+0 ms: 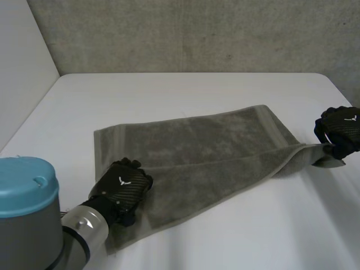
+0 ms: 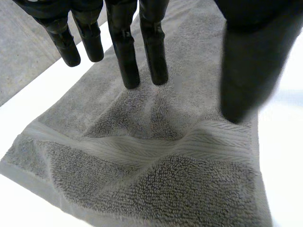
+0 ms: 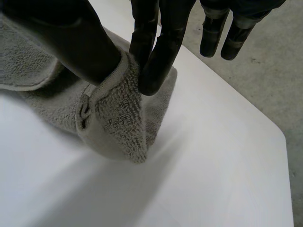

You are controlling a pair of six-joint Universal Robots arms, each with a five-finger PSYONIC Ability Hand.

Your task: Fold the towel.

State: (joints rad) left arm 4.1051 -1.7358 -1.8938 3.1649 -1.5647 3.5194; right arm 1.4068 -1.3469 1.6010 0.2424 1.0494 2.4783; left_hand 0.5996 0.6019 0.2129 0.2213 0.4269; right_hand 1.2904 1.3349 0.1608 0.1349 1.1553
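Note:
A grey towel [image 1: 202, 146] lies spread across the white table [image 1: 185, 87], its near edge doubled over in a long fold. My left hand [image 1: 121, 188] rests on the towel's near left corner. In the left wrist view its fingers [image 2: 125, 52] are straight and stand apart from the thumb, and the towel [image 2: 165, 179] rises in a small ridge between them. My right hand [image 1: 340, 128] is at the towel's near right corner, lifted a little off the table. There the thumb [image 3: 71, 42] and fingers pinch the rolled corner of the towel [image 3: 118, 118].
A concrete wall runs behind the table's far edge. The table's right edge and rounded corner lie just beyond my right hand, with grey floor [image 3: 265, 71] past them. Bare tabletop [image 1: 264, 225] stretches in front of the towel.

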